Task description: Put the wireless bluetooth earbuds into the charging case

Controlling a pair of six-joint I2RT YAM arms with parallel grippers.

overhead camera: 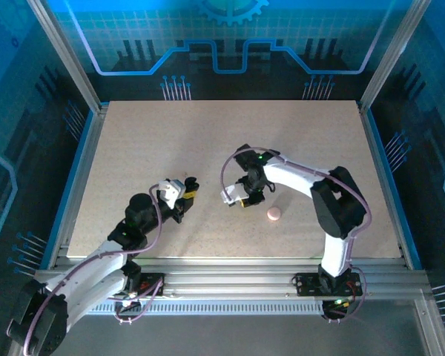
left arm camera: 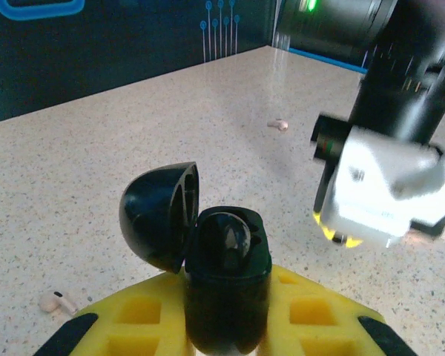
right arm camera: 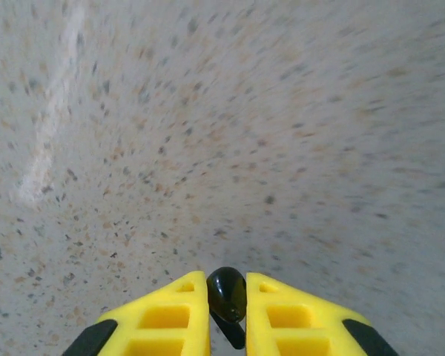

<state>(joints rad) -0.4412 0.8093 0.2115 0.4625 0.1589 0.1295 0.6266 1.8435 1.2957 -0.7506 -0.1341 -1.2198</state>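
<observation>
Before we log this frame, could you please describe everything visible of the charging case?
The charging case is small, black and glossy, apparently plastic. Its domed lid stands open, hinged back to the left and showing its hollow inside. The body stands upright, clamped between the yellow fingers of the left gripper, over the speckled table.

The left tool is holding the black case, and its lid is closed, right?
No. The lid is open, tipped back to one side. The left tool does hold the black case. The left wrist view shows it.
</observation>
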